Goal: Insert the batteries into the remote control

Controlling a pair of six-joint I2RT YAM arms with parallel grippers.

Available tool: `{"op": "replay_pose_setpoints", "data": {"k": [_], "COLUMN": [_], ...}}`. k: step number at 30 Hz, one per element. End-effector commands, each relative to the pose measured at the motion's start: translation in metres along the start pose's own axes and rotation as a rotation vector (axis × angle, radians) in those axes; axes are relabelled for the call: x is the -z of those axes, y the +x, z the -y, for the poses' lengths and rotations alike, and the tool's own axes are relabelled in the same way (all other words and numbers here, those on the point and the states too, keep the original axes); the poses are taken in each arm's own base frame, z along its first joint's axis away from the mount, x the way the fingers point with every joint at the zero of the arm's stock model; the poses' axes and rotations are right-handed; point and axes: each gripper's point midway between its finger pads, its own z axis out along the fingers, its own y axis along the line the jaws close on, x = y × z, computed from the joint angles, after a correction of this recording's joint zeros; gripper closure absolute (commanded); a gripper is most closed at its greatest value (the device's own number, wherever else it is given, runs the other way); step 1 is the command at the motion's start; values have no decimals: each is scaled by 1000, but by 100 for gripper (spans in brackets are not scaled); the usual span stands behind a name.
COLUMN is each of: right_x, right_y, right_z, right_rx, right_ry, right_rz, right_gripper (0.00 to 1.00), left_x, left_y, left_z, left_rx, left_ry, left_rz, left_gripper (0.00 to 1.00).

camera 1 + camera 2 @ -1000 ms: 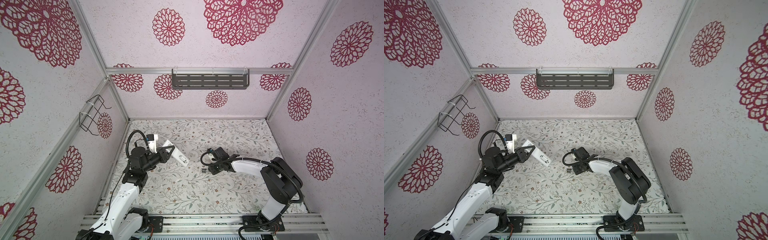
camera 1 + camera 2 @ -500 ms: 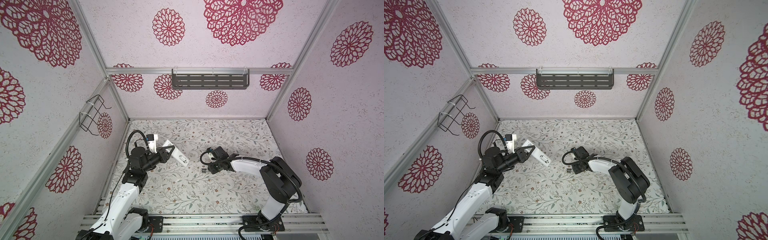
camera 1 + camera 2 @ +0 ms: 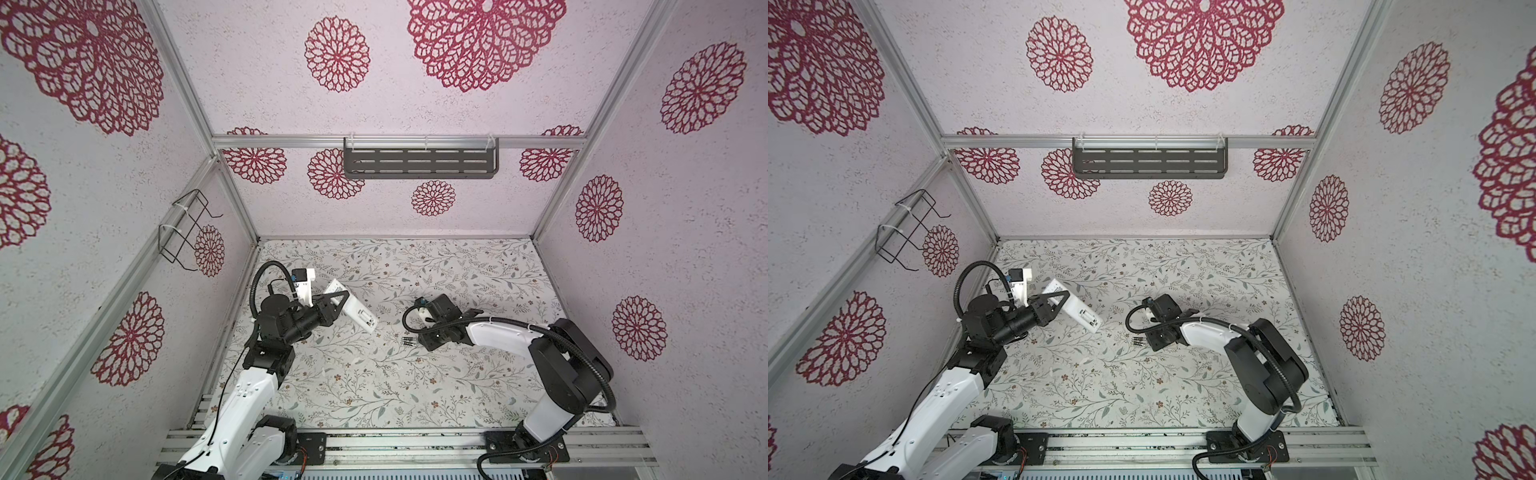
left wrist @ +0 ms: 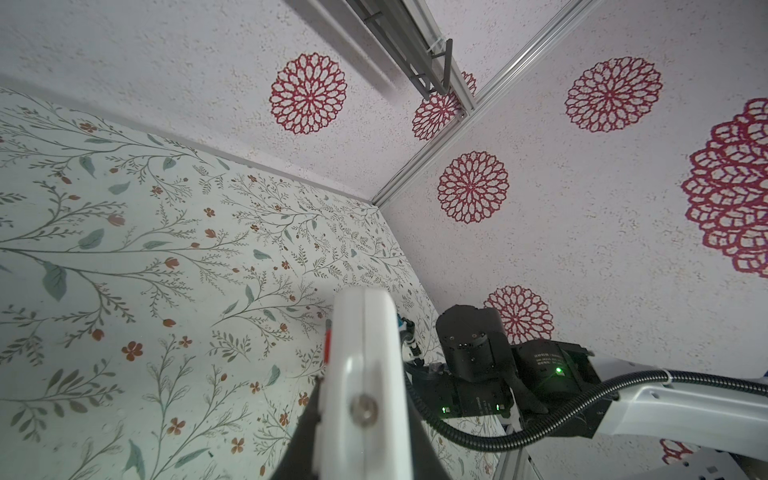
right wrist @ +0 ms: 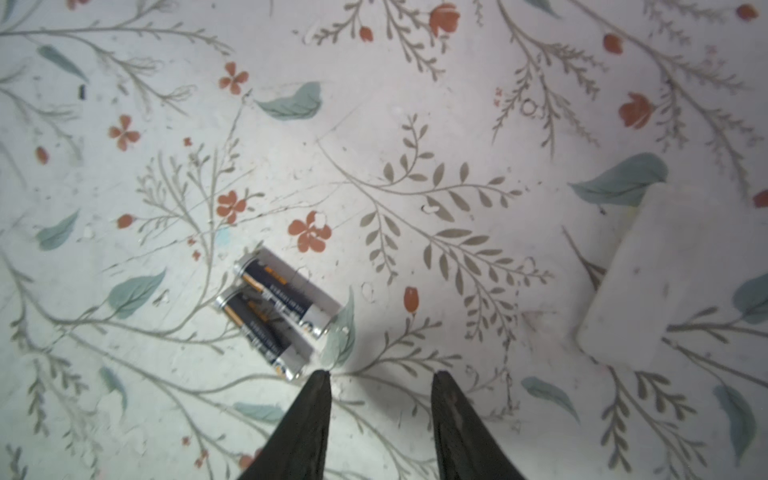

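The white remote control (image 3: pixel 354 310) (image 3: pixel 1076 309) is held off the floral floor, tilted, with my left gripper (image 3: pixel 338 302) shut on its middle. In the left wrist view the remote (image 4: pixel 365 365) fills the space between the black fingers (image 4: pixel 305 440). The batteries (image 3: pixel 409 341) (image 3: pixel 1138 342) lie on the floor near the middle. In the right wrist view there are two batteries (image 5: pixel 274 316), side by side. My right gripper (image 5: pixel 380 376) (image 3: pixel 422 343) hovers just beside them, open, with nothing between its fingers. One fingertip (image 5: pixel 320 382) is close to the nearer battery's end.
A flat white piece (image 5: pixel 648 282) lies on the floor to one side of the right gripper. A dark slotted shelf (image 3: pixel 419 163) hangs on the back wall and a wire rack (image 3: pixel 187 228) on the left wall. Walls close in the floor on three sides.
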Motion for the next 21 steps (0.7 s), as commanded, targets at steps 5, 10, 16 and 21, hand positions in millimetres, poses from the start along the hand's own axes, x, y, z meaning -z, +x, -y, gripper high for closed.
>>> {"op": "replay_pose_setpoints", "data": {"k": [5, 10, 16, 21], "right_x": [22, 20, 14, 7], "right_y": [-7, -4, -3, -4], "right_z": [-25, -33, -40, -40], "right_rx": [128, 154, 173, 179], "right_ry": [-105, -137, -161, -156], "right_rz": [36, 13, -5, -13], "right_gripper": [57, 57, 56, 56], "left_x": [1, 2, 3, 4], "left_y": [-8, -9, -9, -9], "left_z": [7, 9, 9, 9], "left_rx": [-27, -30, -32, -34], "left_ry": [30, 32, 31, 30], "left_rz": [25, 28, 32, 34], "left_gripper": [89, 89, 89, 89]}}
